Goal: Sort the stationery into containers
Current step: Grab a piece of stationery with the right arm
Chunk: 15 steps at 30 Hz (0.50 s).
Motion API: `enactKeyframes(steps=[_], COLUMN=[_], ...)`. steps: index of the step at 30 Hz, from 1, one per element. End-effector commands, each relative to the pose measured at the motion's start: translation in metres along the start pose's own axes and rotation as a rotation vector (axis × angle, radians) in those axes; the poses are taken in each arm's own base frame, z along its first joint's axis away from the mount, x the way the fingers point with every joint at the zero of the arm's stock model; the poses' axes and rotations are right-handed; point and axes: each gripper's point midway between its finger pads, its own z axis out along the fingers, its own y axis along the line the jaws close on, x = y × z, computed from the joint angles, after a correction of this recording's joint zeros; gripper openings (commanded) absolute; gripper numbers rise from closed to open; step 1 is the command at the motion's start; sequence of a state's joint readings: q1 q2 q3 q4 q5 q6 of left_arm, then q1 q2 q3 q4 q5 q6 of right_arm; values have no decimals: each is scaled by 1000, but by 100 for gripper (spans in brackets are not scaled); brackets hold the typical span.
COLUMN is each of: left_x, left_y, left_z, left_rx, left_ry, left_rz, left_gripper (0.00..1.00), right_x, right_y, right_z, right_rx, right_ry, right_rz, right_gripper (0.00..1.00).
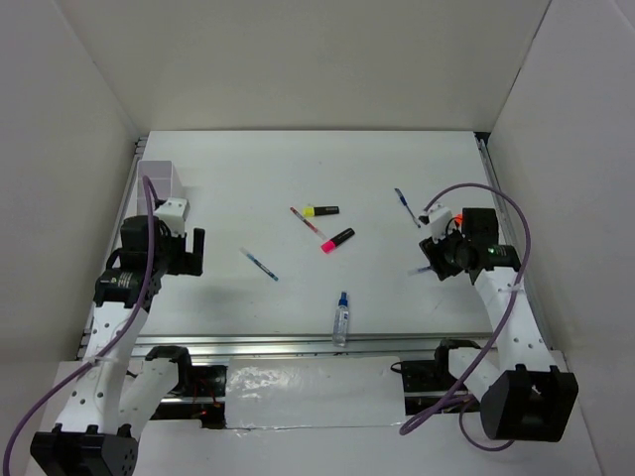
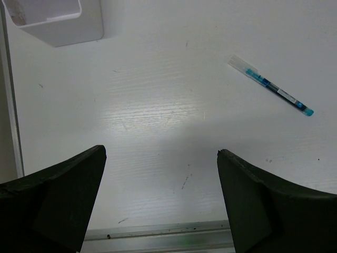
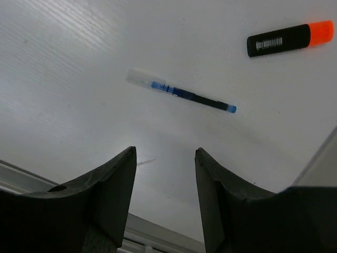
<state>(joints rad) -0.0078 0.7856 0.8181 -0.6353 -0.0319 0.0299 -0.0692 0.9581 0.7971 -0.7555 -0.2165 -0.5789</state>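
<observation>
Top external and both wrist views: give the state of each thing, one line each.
white box: upright, top open.
yellow-capped highlighter: capped, lying flat.
pink-capped highlighter: capped, lying flat.
orange-capped highlighter: capped, lying flat.
red pen: lying flat.
left blue pen: capped, lying flat.
right blue pen: capped, lying flat.
bottle: blue cap on.
left end effector: open, empty.
right end effector: open, empty.

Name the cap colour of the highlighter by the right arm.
Orange; the highlighter shows best in the right wrist view.

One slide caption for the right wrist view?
Right gripper, jaws apart, faces a blue pen; an orange-capped highlighter lies beyond.
</observation>
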Motion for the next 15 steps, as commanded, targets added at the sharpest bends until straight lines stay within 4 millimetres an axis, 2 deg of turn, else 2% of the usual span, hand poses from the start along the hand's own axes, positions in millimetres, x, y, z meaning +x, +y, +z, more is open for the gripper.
enactKeyframes(steps=[1, 9, 15], left_x=[-7, -9, -10], left_y=[-5, -19, -25], left_z=[-2, -8, -13], left_rx=[39, 124, 163], left_ry=[-37, -74, -94], left_rz=[32, 81, 105], left_gripper=[99, 99, 99], right_x=[5, 5, 13], right_y=[-7, -7, -16], right_z=[5, 29, 55], right_rx=[-32, -171, -240], right_ry=[46, 75, 177], right_rz=[-236, -528, -600], right_gripper=[55, 56, 56])
